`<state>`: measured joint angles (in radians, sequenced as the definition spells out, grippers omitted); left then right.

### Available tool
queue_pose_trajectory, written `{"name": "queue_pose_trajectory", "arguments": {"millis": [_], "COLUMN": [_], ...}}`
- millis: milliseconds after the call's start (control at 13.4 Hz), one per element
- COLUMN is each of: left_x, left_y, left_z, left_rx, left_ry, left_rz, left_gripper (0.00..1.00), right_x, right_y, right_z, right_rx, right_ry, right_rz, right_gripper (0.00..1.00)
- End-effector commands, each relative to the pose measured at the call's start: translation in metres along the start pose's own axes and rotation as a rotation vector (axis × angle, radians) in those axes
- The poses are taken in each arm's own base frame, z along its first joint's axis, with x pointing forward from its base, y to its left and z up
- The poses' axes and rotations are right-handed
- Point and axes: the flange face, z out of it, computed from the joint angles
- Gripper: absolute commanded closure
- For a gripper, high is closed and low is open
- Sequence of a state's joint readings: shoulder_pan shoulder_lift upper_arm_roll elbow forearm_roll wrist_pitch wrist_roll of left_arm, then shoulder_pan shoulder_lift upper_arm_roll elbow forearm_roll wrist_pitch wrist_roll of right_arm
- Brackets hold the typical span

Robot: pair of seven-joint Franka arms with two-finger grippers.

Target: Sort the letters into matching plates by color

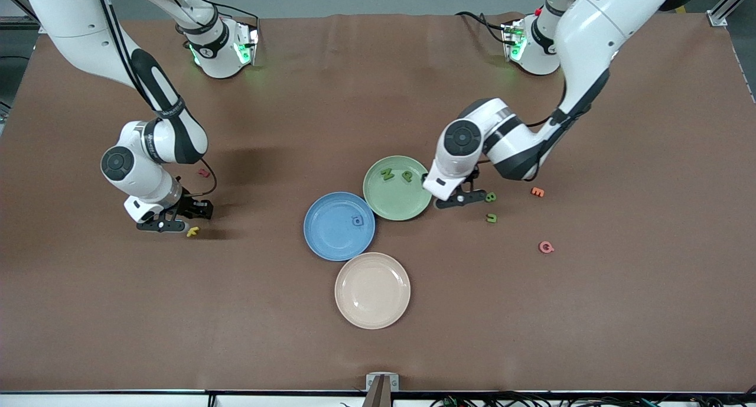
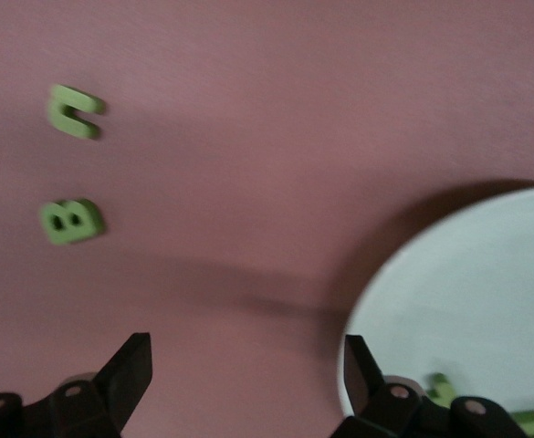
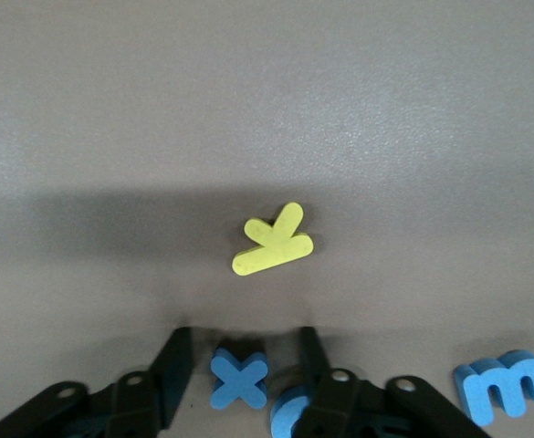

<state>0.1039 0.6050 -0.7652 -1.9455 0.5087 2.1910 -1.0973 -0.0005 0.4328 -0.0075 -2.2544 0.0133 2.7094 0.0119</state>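
Broad brown tabletop [image 1: 354,76] under even light, grey floor strip past its top edge.

Even overhead light casts soft shadows under both arms; the left wrist view is motion-blurred, the others crisp.

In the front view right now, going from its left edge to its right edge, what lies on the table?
Right gripper → yellow letter → blue plate → green plate → left gripper → orange letter → pink letter.
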Motion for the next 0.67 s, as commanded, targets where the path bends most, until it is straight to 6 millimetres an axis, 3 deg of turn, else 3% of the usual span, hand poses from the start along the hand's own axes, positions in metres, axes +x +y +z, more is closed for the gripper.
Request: {"name": "queue_pose_trajectory", "arguments": {"millis": [0, 149, 224, 448, 597], "left_x": [0.005, 0.017, 0.021, 0.028, 0.028], "left_y": [-0.048, -0.08, -0.091, -0.11, -0.108], "left_z": [0.004, 0.013, 0.016, 0.028, 0.034], "left_rx": [0.011, 0.003, 0.001, -0.025, -0.054], "left_ry": [0.045, 0.062, 0.059, 0.086, 0.08], "left_rz": [0.025, 0.055, 0.073, 0.089, 0.089], "left_gripper": [0.06, 0.05, 0.04, 0.04, 0.04], "right_x": [-0.013, -0.013, -0.012, -0.005, 0.005], "right_y": [0.004, 0.004, 0.004, 0.001, -0.006], "right_z": [0.009, 0.009, 0.008, 0.001, -0.01], "right_rx": [0.002, 0.002, 0.002, 0.003, 0.008], "right_ry": [-0.021, -0.021, -0.019, -0.002, -0.016], "right_rz": [-0.014, -0.012, -0.011, -0.01, -0.009], "right_gripper": [0.76, 0.93, 0.97, 0.99, 0.99]}}
